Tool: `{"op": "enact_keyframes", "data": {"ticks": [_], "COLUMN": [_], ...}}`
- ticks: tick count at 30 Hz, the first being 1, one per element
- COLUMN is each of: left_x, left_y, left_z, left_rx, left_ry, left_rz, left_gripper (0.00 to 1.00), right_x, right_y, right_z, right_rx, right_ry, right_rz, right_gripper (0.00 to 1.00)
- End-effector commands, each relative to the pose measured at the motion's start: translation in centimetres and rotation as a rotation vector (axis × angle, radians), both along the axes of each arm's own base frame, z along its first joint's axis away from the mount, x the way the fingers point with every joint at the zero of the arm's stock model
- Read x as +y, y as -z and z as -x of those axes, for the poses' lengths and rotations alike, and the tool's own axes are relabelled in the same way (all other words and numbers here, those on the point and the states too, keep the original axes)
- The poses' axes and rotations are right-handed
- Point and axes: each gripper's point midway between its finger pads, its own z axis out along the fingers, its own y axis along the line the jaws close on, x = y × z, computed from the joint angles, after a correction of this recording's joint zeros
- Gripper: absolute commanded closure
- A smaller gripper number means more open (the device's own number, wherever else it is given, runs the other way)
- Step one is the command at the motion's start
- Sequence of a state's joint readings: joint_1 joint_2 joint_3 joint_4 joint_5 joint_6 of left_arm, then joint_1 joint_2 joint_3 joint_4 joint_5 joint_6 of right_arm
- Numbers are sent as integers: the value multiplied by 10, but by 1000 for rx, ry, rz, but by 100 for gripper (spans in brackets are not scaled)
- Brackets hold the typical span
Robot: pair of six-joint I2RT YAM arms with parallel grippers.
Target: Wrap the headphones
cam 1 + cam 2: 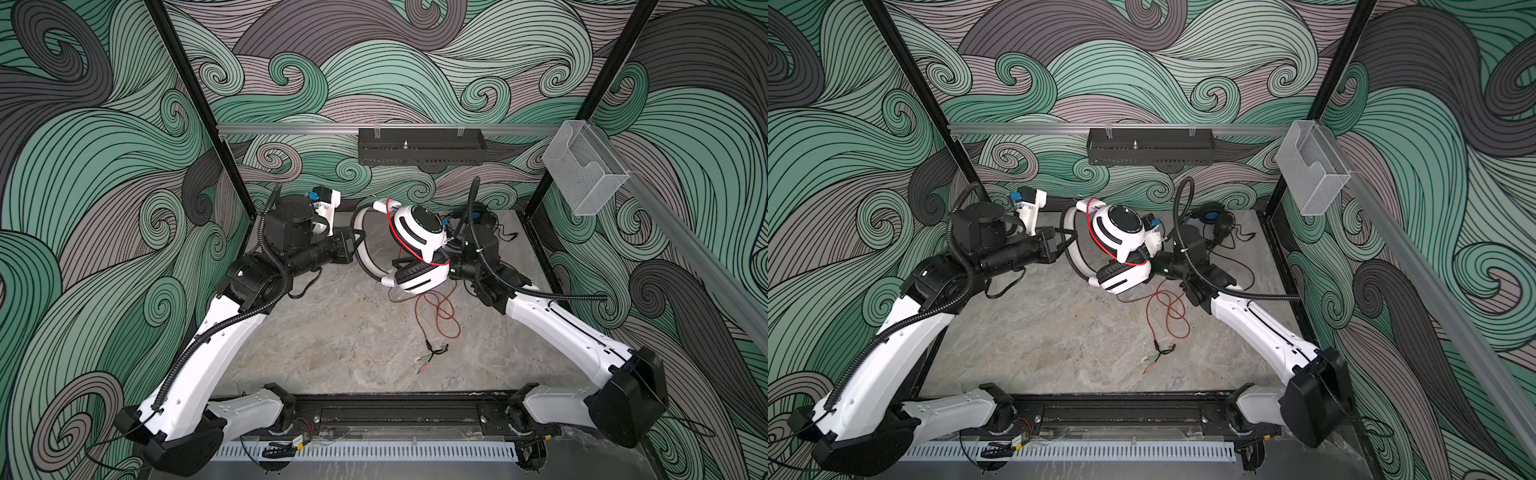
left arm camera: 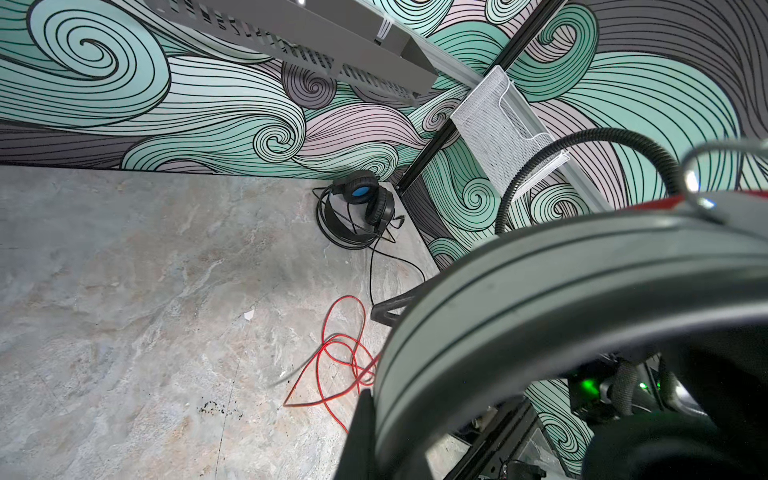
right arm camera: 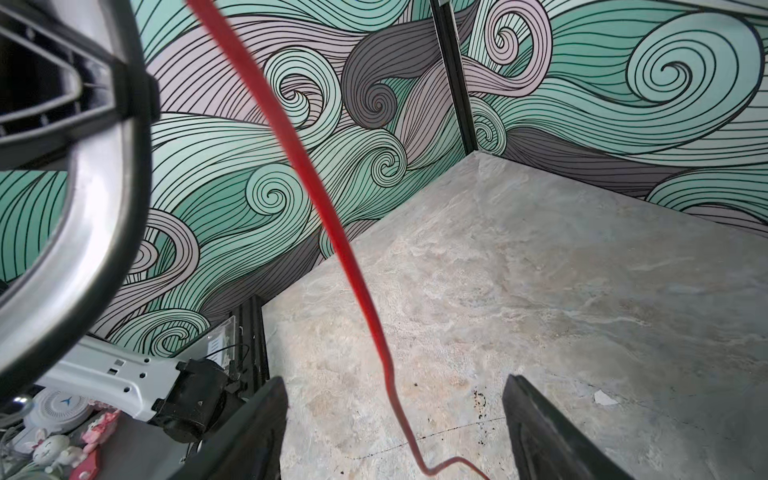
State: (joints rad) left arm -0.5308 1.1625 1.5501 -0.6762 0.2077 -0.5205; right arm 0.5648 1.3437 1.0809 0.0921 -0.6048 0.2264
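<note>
While white headphones (image 1: 415,232) are clamped by left fingers (image 1: 358,239)
Red cord (image 3: 334,232) between open, empty right fingers (image 3: 395,419) should be pinched, wound taut.

White headphones (image 1: 415,235), red cord (image 3: 315,187) (teal swirl-patterned walls (image 1: 104,166)).

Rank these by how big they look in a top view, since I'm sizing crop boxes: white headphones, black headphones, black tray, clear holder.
1. white headphones, though held up nearer the camera, which inflates them.
2. black tray and clear holder: look alike, not ranked.
3. black headphones, partly hidden.
</note>
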Motion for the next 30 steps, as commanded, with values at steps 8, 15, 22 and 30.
{"op": "enact_keyframes", "data": {"ticks": [8, 15, 22, 30], "left_x": [1, -4, -3, 1], "left_y": [-48, -52, -52, -66], "left_z": [4, 5, 6, 3], "left_rx": [-75, -70, -62, -70], "left_ry": [-23, 0, -6, -41], "left_rz": [137, 165, 184, 233], "left_gripper": [100, 100, 100, 100], "right_x": [15, 18, 33, 48], "right_y": [26, 47, 59, 83], "right_z": [-7, -10, -28, -11], "right_rx": [120, 173, 216, 265], "right_ry": [-53, -55, -71, -154], "right_rz": [-114, -135, -160, -136], "right_gripper": [26, 25, 24, 46]}}
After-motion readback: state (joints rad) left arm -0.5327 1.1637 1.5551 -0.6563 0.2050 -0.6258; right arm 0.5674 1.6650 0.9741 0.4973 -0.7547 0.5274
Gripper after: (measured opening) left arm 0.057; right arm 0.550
